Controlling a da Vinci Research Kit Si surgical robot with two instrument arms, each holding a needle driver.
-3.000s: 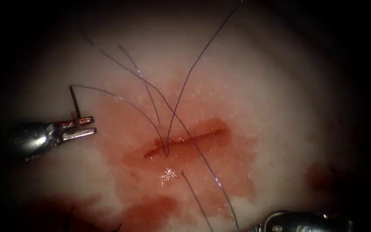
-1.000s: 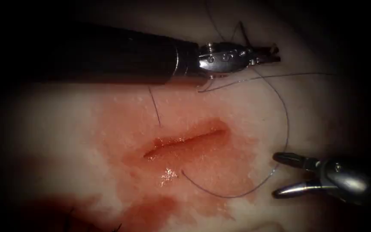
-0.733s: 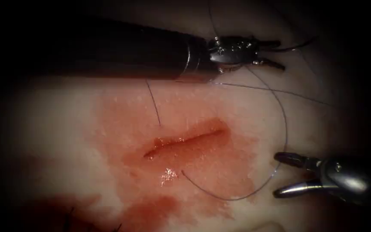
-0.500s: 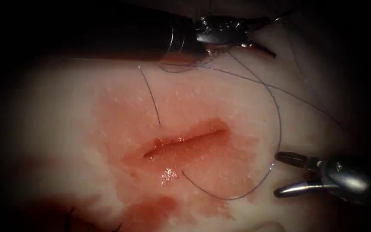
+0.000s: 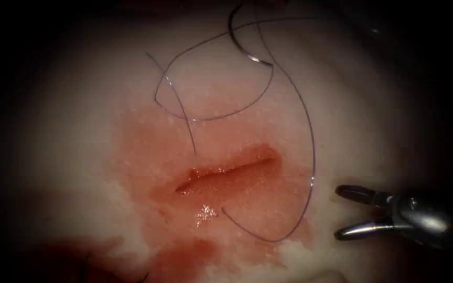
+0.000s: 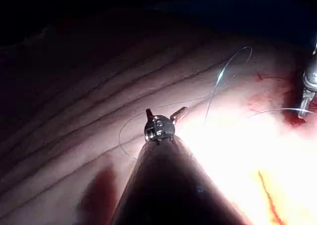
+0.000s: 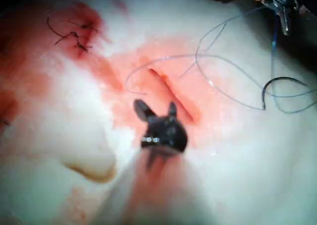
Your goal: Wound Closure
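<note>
The cut (image 5: pixel 227 173) lies across the tissue (image 5: pixel 79 157), ringed by red fluid. The curved needle (image 5: pixel 235 37) rests free on the surface beyond the cut, held by neither tool and not in the tissue; it is also seen as the dark needle (image 7: pixel 285 79). Its thread (image 5: pixel 310 136) loops widely over the tissue, entering just above and just below the cut. My right tool (image 5: pixel 338 214) stands open to the right of the cut, holding nothing, with the thread passing just clear of its upper jaw. My left tool (image 6: pixel 165 114) is open and empty over ridged tissue.
A pool of red fluid (image 5: pixel 179 259) lies in front of the cut. Dark knotted stitches (image 7: pixel 74 34) sit in a red patch away from the cut. The left tool (image 7: pixel 280 2) hangs beyond the needle in the right wrist view.
The left tool opened, let the needle go and drew back out of the endoscope view. Needle and thread dropped slack onto the tissue above the cut. The right tool stayed put.
</note>
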